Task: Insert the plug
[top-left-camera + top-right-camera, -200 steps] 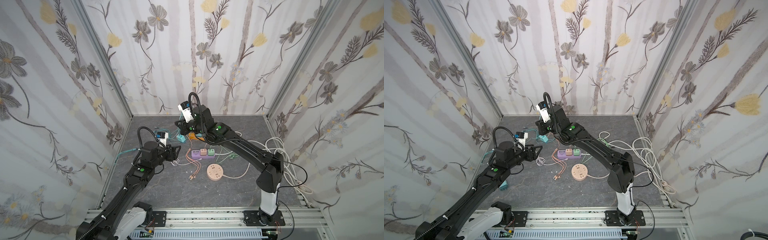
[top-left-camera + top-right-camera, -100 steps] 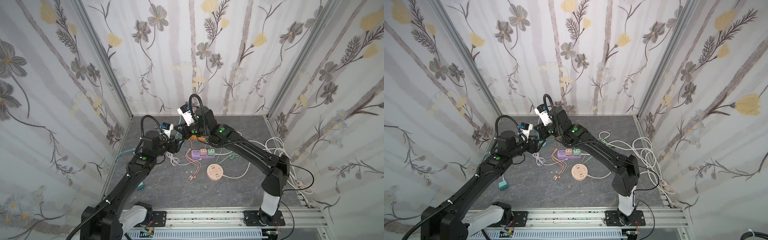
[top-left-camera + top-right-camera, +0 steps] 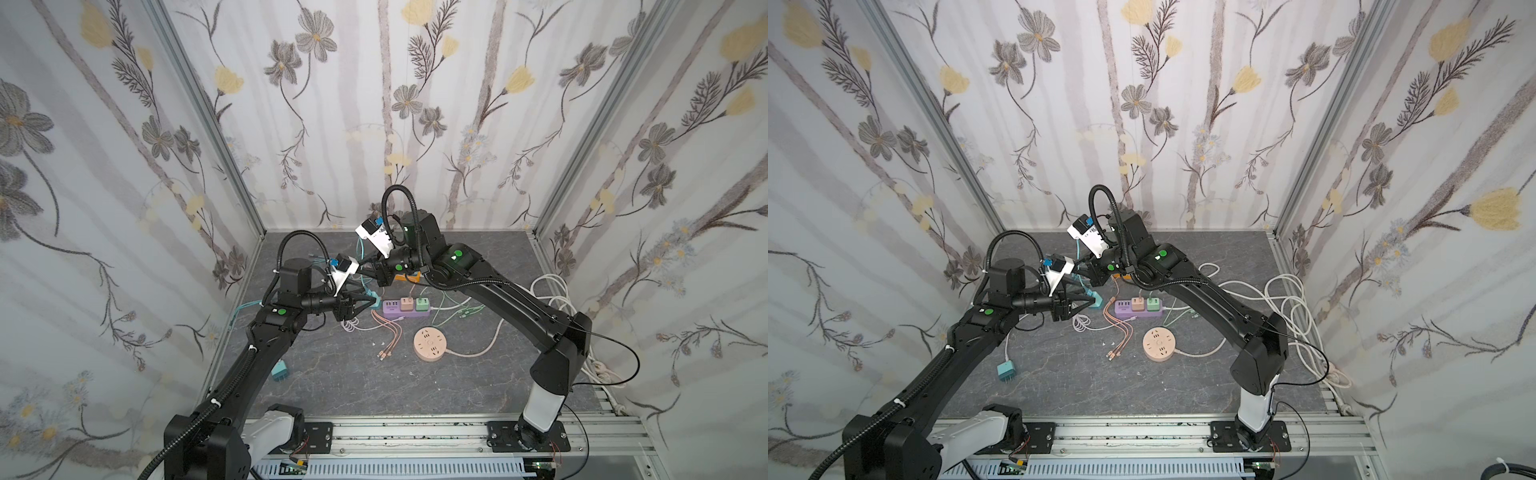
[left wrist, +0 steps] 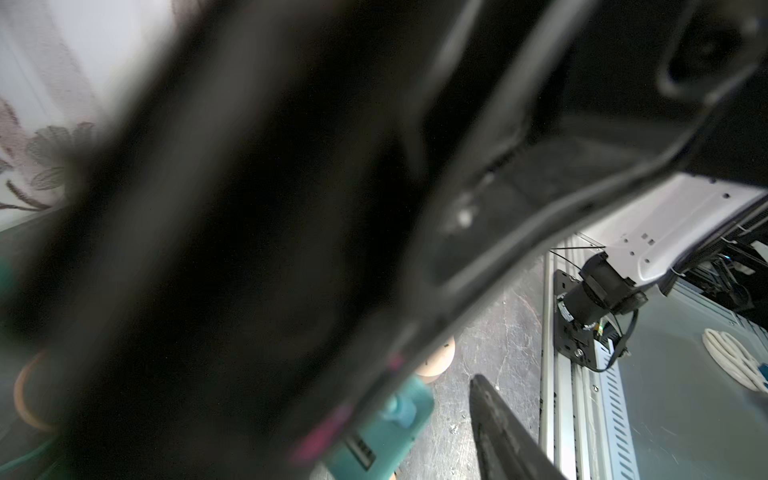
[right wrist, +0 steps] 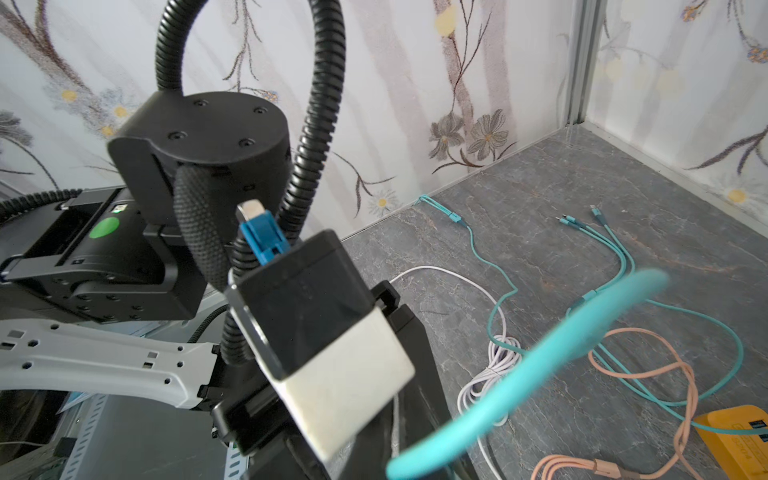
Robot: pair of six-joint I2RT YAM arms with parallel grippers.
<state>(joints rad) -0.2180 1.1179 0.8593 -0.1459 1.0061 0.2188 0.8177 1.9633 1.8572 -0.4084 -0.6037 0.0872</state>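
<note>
The step in hand looks like lining up two parts for a join in the air, just behind the purple power strip (image 3: 405, 316). The left gripper (image 3: 369, 305) reaches in level above the desk (image 3: 415, 386) with a teal charger block (image 4: 374, 432) between its fingers. The jaws are partly open, and the left wrist view shows a gap between one finger (image 4: 498, 436) and the block, so I judge it bracketed rather than clamped. The block's small port faces that camera.

The right gripper (image 3: 380, 283) is closed and sits just above and behind the block. A teal cable (image 5: 519, 365) sweeps close past the right wrist camera and rises off the desk, so it appears to be pinched there. The plug at the cable's end is hidden by the arms and I cannot see it.

A separate teal wall plug (image 3: 279, 371) lies well apart, beside the left arm.

Next, the left gripper would need to close firmly on the block and hold it steady. The right would then bring the cable's plug square to the port and push straight in — a tilt would likely jam it or twist the block loose.
</note>
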